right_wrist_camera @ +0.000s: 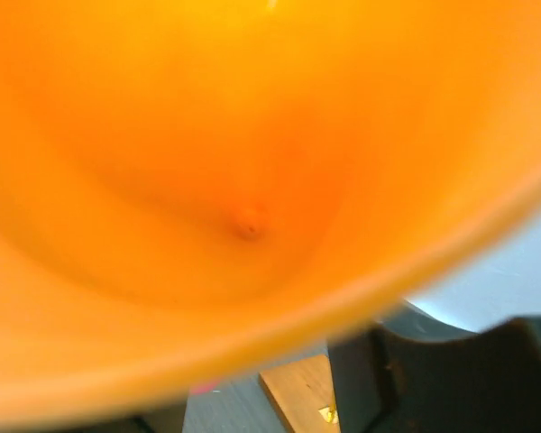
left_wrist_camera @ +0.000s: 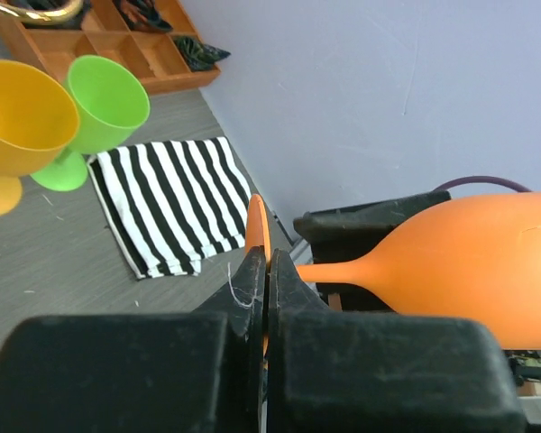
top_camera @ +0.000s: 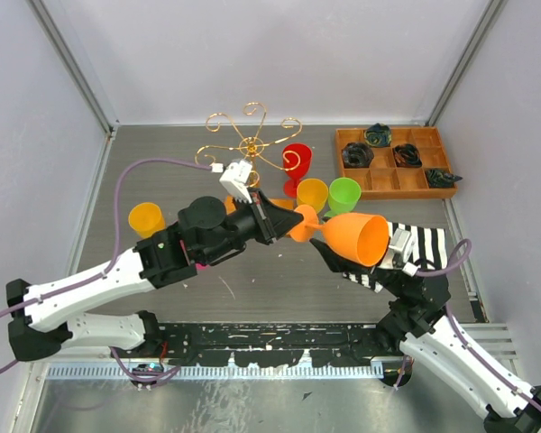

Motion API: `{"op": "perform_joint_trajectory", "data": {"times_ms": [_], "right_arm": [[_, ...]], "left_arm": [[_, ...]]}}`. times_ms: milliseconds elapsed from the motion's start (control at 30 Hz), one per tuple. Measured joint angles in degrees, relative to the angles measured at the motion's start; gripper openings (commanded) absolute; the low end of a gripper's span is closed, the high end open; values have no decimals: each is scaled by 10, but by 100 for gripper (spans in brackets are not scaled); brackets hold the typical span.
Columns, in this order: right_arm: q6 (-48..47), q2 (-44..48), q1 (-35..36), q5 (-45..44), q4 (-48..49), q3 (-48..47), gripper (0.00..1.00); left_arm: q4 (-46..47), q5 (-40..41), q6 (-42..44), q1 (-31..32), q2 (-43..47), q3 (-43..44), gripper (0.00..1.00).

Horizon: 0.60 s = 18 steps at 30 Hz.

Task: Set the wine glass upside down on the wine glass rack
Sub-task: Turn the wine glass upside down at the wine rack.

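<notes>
The orange wine glass (top_camera: 356, 236) hangs on its side above the table, its mouth toward the right arm. My left gripper (top_camera: 288, 221) is shut on the glass's flat foot (left_wrist_camera: 257, 225), and the stem and bowl (left_wrist_camera: 469, 271) run off to the right. My right gripper (top_camera: 335, 257) sits under the stem and bowl. In the right wrist view the bowl's inside (right_wrist_camera: 252, 180) fills the frame, and the right fingers (right_wrist_camera: 433, 379) stand wide apart below its rim. The gold wire wine glass rack (top_camera: 250, 144) stands behind the left gripper.
Red (top_camera: 297, 162), yellow (top_camera: 312, 194) and green (top_camera: 344, 194) glasses stand by the rack, and another yellow one (top_camera: 146, 219) stands at the left. A compartmented wooden tray (top_camera: 392, 162) is at the back right. A striped cloth (top_camera: 424, 244) lies under the right arm.
</notes>
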<state>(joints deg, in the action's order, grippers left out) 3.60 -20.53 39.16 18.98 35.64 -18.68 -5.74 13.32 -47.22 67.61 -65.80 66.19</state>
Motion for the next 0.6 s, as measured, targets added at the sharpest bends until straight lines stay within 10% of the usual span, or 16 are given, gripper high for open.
{"op": "perform_joint_trajectory", "data": {"times_ms": [600], "right_arm": [[73,57,0,-149,-262,-25,67]], "left_arm": [[-156,115,127,0,107,2,0]]}}
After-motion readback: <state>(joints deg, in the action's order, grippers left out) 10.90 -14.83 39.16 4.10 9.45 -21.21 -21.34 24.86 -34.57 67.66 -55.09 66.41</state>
